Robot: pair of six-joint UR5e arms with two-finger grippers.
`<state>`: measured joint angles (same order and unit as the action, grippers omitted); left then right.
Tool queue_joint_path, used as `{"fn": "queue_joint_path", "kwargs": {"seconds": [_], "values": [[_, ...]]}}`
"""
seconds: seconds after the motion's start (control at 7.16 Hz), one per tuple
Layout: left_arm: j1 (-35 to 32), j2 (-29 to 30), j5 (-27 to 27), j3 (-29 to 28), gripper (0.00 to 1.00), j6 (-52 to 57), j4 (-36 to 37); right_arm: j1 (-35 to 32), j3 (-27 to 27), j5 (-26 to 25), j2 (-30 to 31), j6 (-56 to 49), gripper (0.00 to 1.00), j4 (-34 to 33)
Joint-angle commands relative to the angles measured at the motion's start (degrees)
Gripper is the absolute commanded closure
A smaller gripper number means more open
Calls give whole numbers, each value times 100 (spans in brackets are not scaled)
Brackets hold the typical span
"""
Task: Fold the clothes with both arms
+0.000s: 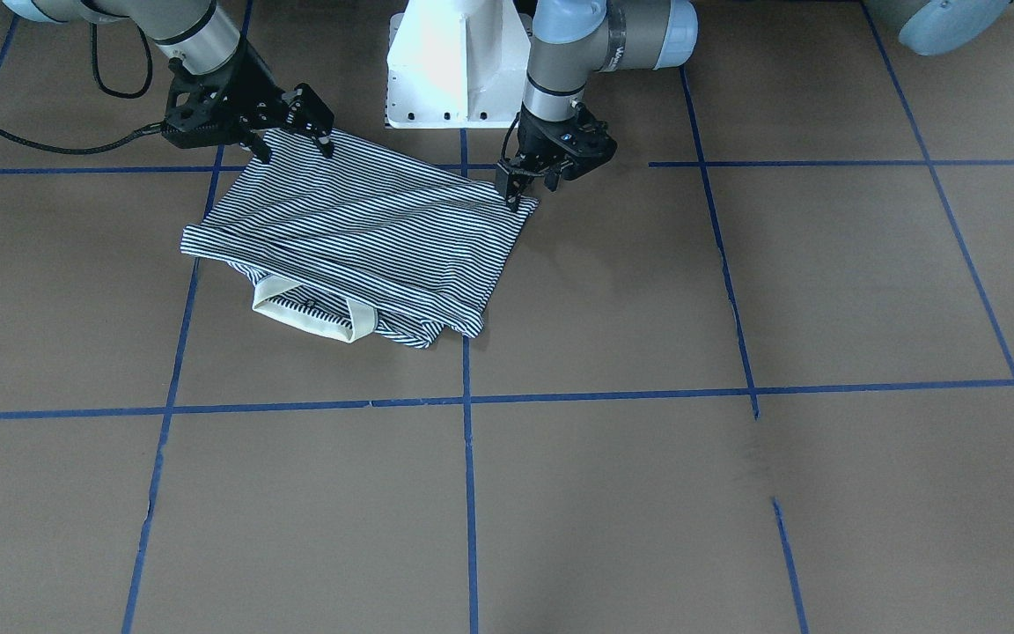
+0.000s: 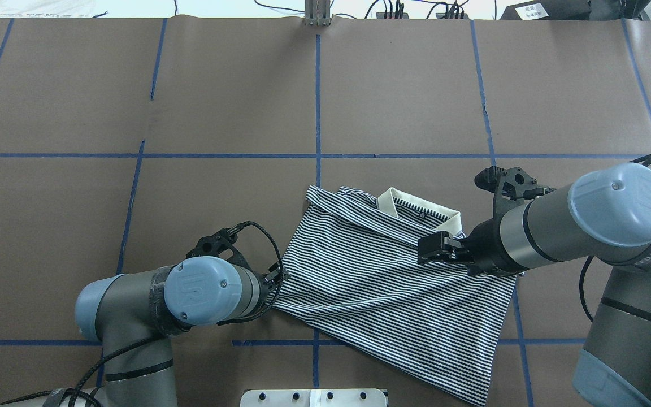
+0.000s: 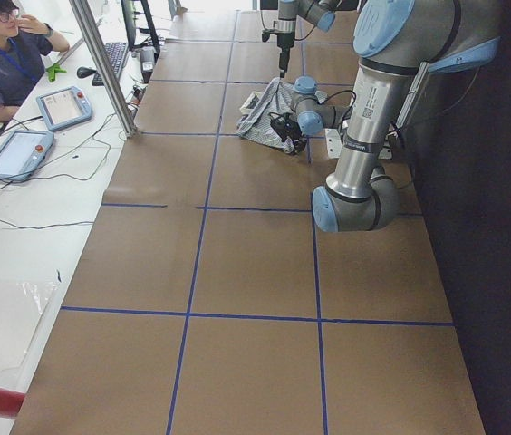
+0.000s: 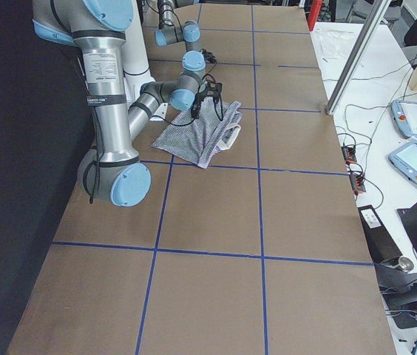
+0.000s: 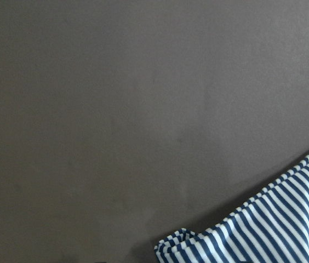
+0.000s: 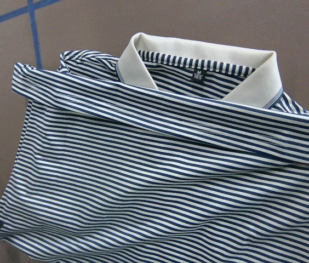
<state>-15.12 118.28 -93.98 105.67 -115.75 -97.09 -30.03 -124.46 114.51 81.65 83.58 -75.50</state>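
The striped polo shirt [image 1: 366,238] lies folded on the brown table, its cream collar [image 1: 313,317] on the side away from the robot. It also shows in the overhead view [image 2: 393,282]. My left gripper [image 1: 532,189] stands low at the shirt's corner near the base, its jaws apart with nothing between them. The left wrist view shows only that corner [image 5: 275,230] lying on the table. My right gripper [image 1: 293,150] is open and hovers high over the shirt. In the overhead view it [image 2: 430,250] is over the cloth beside the collar [image 2: 416,206].
The white pedestal base [image 1: 459,62] stands just behind the shirt. Blue tape lines [image 1: 469,493] grid the brown table. A seated operator [image 3: 6,54], teach pendants [image 3: 65,107] and a metal post [image 3: 101,63] are along the table's far side.
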Motion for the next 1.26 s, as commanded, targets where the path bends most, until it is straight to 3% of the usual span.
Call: {"fn": "queue_joint_path", "kwargs": {"seconds": [0.0,0.28,0.42,0.56,0.84,1.12], "values": [[-9,63,11,-46,18,0,-12,5,27,1,0,0,0,0],[-9,274,187,-370,20,0,-21,5,62,1,-9,0,0,0],[-9,275,187,-380,27,0,-3,5,80,1,-9,0,0,0],[-17,257,187,-380,46,0,-3,5,89,1,-9,0,0,0],[-35,222,178,-302,100,105,-3,5,89,1,-18,0,0,0],[-114,222,143,-109,100,141,136,5,89,1,-18,9,0,0]]}}
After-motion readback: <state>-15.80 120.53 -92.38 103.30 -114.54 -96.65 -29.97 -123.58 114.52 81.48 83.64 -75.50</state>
